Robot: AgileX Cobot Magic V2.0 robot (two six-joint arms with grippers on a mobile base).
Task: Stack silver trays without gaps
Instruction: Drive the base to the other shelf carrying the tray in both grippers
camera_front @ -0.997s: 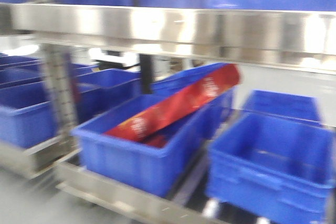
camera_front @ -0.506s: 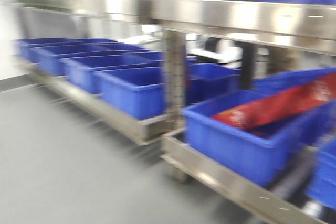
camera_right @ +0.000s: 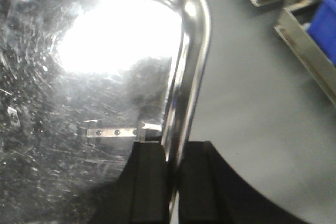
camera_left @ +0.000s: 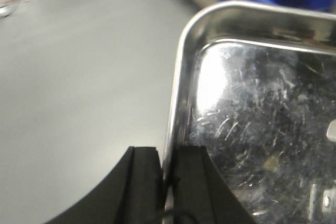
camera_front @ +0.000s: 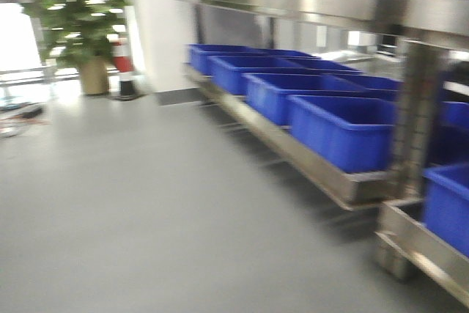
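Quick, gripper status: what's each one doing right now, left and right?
Left gripper: closed, pinching the rim of a silver tray.
Right gripper: closed, also pinching a silver tray by its rim.

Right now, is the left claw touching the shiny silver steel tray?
Touching. The left wrist view shows the left claw clamped on the rim of the shiny silver steel tray.

1. The silver tray (camera_left: 262, 108) was shiny, scratched steel with rounded corners and a thin rolled rim.
2. Its left rim was pinched in the left gripper (camera_left: 167, 156), and its right rim in the right gripper (camera_right: 172, 150).
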